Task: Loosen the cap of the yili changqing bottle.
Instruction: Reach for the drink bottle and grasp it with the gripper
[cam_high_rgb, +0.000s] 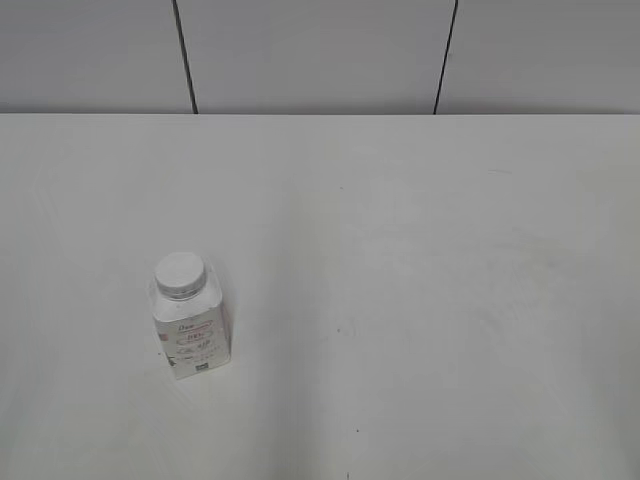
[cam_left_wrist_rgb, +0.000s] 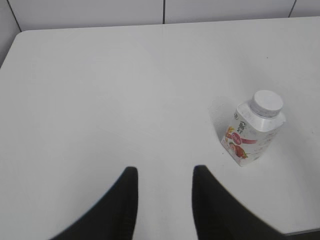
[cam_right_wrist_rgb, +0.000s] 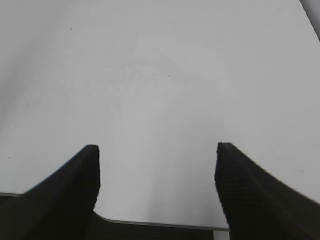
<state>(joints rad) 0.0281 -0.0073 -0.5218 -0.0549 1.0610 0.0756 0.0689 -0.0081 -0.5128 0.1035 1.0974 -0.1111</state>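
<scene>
The yili changqing bottle (cam_high_rgb: 191, 325) stands upright on the white table, left of centre in the exterior view, with its white ribbed cap (cam_high_rgb: 181, 273) on the neck. In the left wrist view the bottle (cam_left_wrist_rgb: 251, 132) and its cap (cam_left_wrist_rgb: 267, 102) are to the right and ahead of my left gripper (cam_left_wrist_rgb: 164, 171), which is open, empty and well apart from it. My right gripper (cam_right_wrist_rgb: 158, 148) is open and empty over the table's near edge; the bottle is not in its view. Neither gripper shows in the exterior view.
The white table (cam_high_rgb: 420, 250) ends at a grey panelled wall (cam_high_rgb: 320, 55) at the back. Its near edge (cam_right_wrist_rgb: 160, 225) shows in the right wrist view, and its rounded far left corner (cam_left_wrist_rgb: 20, 34) in the left wrist view.
</scene>
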